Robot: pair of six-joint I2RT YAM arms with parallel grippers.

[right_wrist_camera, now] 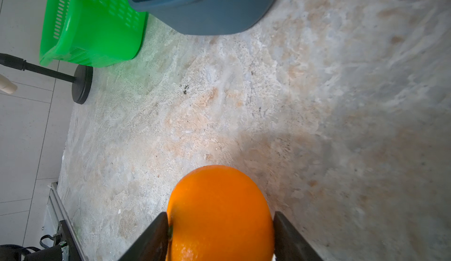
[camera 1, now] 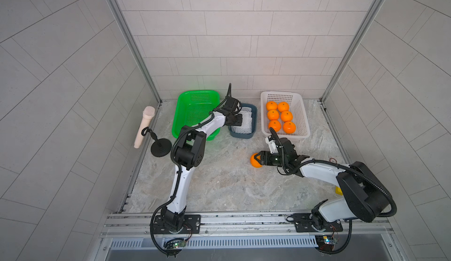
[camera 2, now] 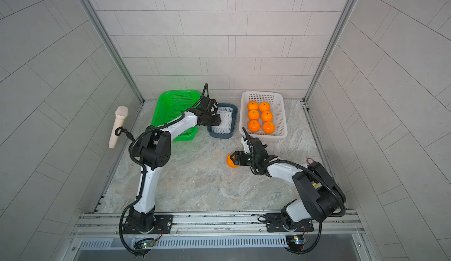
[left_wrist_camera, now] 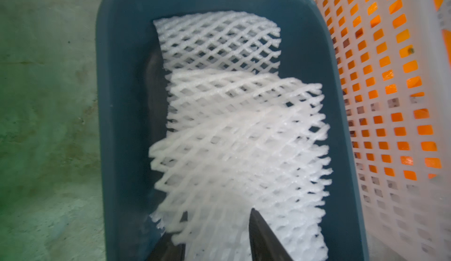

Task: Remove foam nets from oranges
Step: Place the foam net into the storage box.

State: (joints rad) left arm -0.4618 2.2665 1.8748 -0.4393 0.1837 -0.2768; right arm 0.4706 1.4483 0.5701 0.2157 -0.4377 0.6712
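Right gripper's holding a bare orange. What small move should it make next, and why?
Probably swing the right gripper toward the white basket, to set its orange beside the six oranges there. That orange carries no net, and the foam nets lie in the blue bin beneath the left gripper, whose jaws stand apart.

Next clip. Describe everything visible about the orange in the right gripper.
The orange is round, bright, glossy-skinned and unwrapped. A small green stem dot sits by one finger. The right gripper is shut on it, a finger pressing each side. In both top views it sits over bare tabletop, nearer the robot than the white basket and apart from the six oranges there. Whether it touches that surface is unclear.
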